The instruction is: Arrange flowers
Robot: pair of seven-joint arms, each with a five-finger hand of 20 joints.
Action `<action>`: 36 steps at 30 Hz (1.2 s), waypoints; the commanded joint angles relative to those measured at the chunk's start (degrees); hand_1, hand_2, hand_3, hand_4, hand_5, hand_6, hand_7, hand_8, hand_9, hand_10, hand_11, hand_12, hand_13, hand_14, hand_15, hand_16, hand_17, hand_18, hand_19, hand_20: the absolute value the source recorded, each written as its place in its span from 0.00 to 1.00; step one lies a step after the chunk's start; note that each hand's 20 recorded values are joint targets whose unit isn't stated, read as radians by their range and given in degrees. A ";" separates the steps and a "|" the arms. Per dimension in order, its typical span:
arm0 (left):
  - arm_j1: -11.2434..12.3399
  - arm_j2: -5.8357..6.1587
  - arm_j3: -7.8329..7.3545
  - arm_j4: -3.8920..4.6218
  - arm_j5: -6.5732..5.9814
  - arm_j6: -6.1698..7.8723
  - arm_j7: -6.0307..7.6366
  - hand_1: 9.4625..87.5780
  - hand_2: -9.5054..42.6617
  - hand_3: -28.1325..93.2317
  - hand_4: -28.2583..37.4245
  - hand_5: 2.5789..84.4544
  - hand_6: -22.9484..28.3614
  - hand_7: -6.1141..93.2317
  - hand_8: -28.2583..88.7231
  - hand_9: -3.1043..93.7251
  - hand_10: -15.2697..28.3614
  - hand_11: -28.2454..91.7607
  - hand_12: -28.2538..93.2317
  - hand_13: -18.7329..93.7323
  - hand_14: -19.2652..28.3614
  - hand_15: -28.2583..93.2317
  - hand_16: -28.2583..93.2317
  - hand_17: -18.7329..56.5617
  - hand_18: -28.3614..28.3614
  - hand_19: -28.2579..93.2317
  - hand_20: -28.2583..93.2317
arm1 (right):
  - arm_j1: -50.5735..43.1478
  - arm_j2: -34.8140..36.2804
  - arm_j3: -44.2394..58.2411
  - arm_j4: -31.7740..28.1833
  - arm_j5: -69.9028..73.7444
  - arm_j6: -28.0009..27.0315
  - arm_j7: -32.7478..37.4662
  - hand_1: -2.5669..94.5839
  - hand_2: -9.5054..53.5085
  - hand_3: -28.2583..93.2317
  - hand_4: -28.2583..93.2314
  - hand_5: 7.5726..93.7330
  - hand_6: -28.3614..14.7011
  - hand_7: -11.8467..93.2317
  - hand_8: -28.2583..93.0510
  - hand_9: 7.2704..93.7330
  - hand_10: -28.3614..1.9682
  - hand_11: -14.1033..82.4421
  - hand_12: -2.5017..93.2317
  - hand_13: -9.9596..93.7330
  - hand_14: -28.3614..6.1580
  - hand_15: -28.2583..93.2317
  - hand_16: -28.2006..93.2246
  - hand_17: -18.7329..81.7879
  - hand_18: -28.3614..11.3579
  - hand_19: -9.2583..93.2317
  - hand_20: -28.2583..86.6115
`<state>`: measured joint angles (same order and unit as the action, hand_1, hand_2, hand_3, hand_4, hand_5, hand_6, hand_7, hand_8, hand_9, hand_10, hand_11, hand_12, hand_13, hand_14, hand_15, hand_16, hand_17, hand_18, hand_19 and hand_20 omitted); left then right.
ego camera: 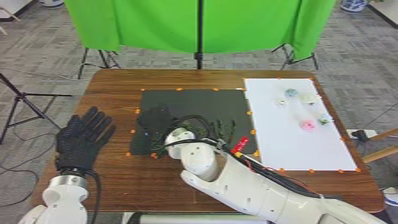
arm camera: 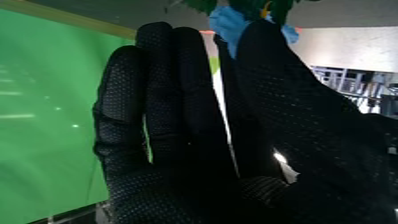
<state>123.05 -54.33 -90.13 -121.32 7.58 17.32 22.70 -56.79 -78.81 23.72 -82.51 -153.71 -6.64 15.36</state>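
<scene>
My left hand (ego camera: 83,139) is held open above the table's left side, fingers straight. Over the left part of the black mat (ego camera: 182,95) is my right hand (ego camera: 155,119), its glove dark against the mat. In the right wrist view the right hand (arm camera: 169,115) has straight fingers, its thumb crossing in front of a blue flower (arm camera: 229,22) with green leaves; whether they touch, I cannot tell. Green stems (ego camera: 232,131) lie on the mat beside the right wrist. On the white board (ego camera: 289,147) are a blue flower (ego camera: 290,92), a pink flower (ego camera: 307,125) and pale flowers (ego camera: 309,100).
A red object (ego camera: 240,144) lies at the mat's lower right, close to my right forearm. Orange tape marks edge the mat and board on the brown table (ego camera: 120,85). Beyond the table's far edge stand a green curtain (ego camera: 147,25) and black stands.
</scene>
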 commanded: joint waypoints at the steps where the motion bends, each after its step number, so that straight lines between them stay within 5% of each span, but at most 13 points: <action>1: 0.86 -0.52 0.31 0.58 -0.07 -0.34 -0.51 0.28 0.45 0.85 0.00 0.56 0.58 0.28 0.15 0.47 0.69 0.47 0.34 0.46 0.70 0.59 0.18 0.20 0.75 0.52 0.34 | 1.43 0.50 -0.17 -0.25 0.84 0.47 1.65 0.56 0.00 0.88 0.00 0.65 0.61 0.31 0.17 0.67 0.38 0.33 0.21 0.61 0.38 0.61 0.37 0.45 0.09 0.82 0.51; 36: 1.80 -1.33 -0.66 0.39 -0.28 -0.33 -0.95 0.28 0.46 0.84 0.00 0.57 0.58 0.28 0.15 0.47 0.68 0.48 0.34 0.46 0.70 0.59 0.18 0.20 0.75 0.52 0.34 | 2.74 3.97 -2.64 -3.77 5.63 3.34 2.61 0.46 0.00 0.88 0.02 0.64 0.61 0.26 0.13 0.58 0.33 0.27 0.18 0.58 0.33 0.62 0.35 0.43 0.07 0.81 0.50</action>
<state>123.48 -54.97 -90.62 -121.28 7.55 17.30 22.22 -54.87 -75.58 21.03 -85.29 -148.60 -4.54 17.64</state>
